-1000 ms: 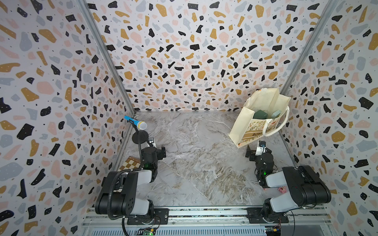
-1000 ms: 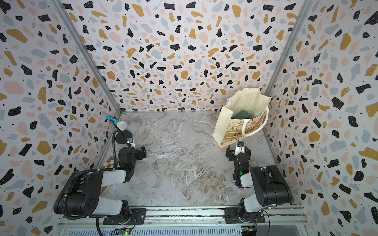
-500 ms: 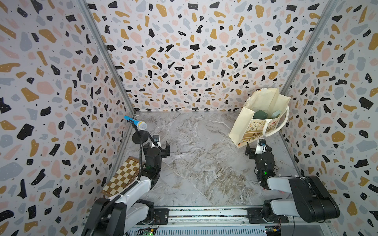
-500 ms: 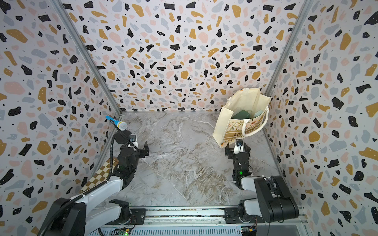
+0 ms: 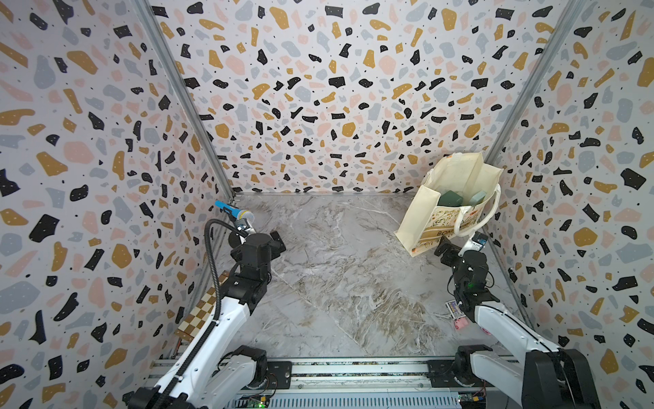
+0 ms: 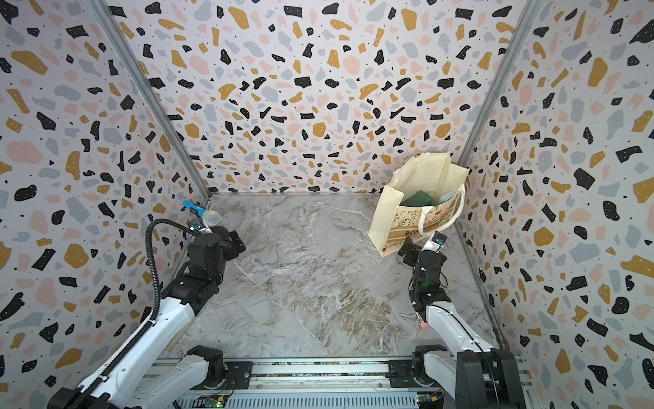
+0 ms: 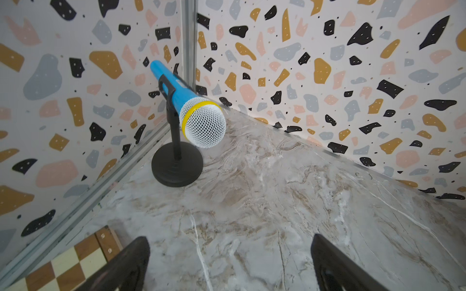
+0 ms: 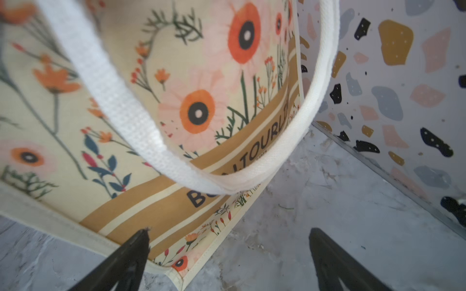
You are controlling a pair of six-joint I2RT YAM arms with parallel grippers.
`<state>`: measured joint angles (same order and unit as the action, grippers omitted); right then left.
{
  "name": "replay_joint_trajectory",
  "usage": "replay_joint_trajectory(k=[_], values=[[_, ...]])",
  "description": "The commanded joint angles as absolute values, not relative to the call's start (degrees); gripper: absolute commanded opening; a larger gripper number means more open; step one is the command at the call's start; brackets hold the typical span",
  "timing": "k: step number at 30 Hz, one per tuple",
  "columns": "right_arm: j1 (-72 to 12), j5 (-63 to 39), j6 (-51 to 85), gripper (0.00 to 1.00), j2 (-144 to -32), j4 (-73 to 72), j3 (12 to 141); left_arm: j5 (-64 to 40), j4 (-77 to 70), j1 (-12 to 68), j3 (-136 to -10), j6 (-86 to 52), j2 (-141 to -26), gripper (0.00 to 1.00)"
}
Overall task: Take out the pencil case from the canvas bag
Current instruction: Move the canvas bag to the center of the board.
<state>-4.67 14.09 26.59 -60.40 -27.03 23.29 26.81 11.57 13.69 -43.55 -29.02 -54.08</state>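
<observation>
The cream canvas bag (image 5: 426,212) (image 6: 387,212) stands open in the back right corner, tilted, with a floral print and a tan lettered band. Two things show in its mouth, a dark green one (image 5: 449,199) and a pale grey-green one (image 5: 478,197); I cannot tell which is the pencil case. My right gripper (image 5: 460,244) (image 6: 421,246) (image 8: 229,234) is open and empty, low at the bag's front bottom corner. The bag's side (image 8: 201,50) and a loop handle (image 8: 121,108) fill the right wrist view. My left gripper (image 5: 260,235) (image 6: 226,237) (image 7: 229,241) is open and empty over the marble floor on the left.
A blue microphone (image 5: 235,214) (image 7: 201,123) on a black stand sits in the back left corner, just beyond the left gripper. A checkerboard (image 5: 200,313) (image 7: 63,264) lies along the left wall. A small card (image 5: 452,307) and a pink thing (image 5: 460,324) lie by the right arm. Walls close three sides.
Both arms have stretched forward from a folded pose. The left gripper moved toward the microphone, uncovering the checkerboard. The right gripper moved up to the bag's base. Both stayed open.
</observation>
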Motion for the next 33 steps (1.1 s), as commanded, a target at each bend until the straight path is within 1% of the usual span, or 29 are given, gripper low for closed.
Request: replay_joint_trajectory(k=[1,5,7,8,10,11,13,16,18,23,29,33], values=[[-4.0,8.9,33.8,1.00,-58.5,-14.4,28.5,22.7,21.5,14.0,-47.2,-34.8,-55.1,0.99],[-3.6,3.8,36.4,1.00,-55.7,-5.4,33.9,15.9,24.7,13.9,-51.5,-33.1,-56.4,0.99],[-3.4,1.3,37.3,1.00,-55.6,0.1,37.6,8.1,23.6,13.9,-53.5,-29.8,-57.6,0.99],[-3.4,-0.2,37.8,0.99,-55.4,2.0,39.2,3.1,23.8,13.9,-55.2,-28.2,-59.0,0.99],[-3.4,-3.7,37.4,0.95,-54.3,2.6,40.8,-2.5,26.6,13.9,-59.5,-27.3,-62.2,0.99],[-3.4,-5.1,37.4,0.93,-53.6,2.6,41.5,-4.1,28.4,13.9,-62.0,-27.0,-64.1,0.99],[-3.5,-6.1,36.8,0.93,-52.5,3.9,44.1,-5.1,32.3,14.0,-66.5,-26.6,-66.9,0.99],[-4.7,-3.8,34.5,0.94,-52.3,8.6,51.0,-5.2,36.2,14.0,-70.9,-25.7,-68.7,0.99],[-6.0,-1.7,32.2,0.94,-53.8,12.2,56.3,-5.8,36.1,13.9,-71.0,-24.7,-68.5,0.99],[-7.6,-0.3,25.4,0.96,-63.3,22.5,72.7,-15.7,37.4,11.5,-71.5,-25.3,-70.8,0.99],[-7.6,-1.6,18.3,0.95,-80.5,35.2,94.2,-12.0,39.4,10.3,-70.9,-29.7,-68.0,0.99],[-7.0,-2.3,15.5,0.94,-91.0,42.9,108.1,-14.7,35.8,10.3,-67.9,-24.8,-63.9,0.99]])
